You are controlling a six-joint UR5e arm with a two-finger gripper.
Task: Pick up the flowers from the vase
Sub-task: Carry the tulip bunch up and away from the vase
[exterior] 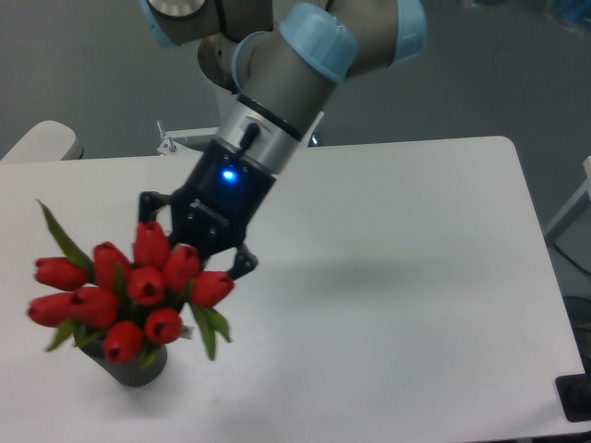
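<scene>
While the arm slants down from the top of the view, its black pincer point(189, 263) sits just behind and to the upper right of the flowers point(129, 291), its fingertips lost among the red buds, so I cannot tell whether it grips them or stands open. The bunch fans out over the vase point(129, 362), hiding most of it; only the dark lower wall shows, near the front left of the white table point(397, 277).
</scene>
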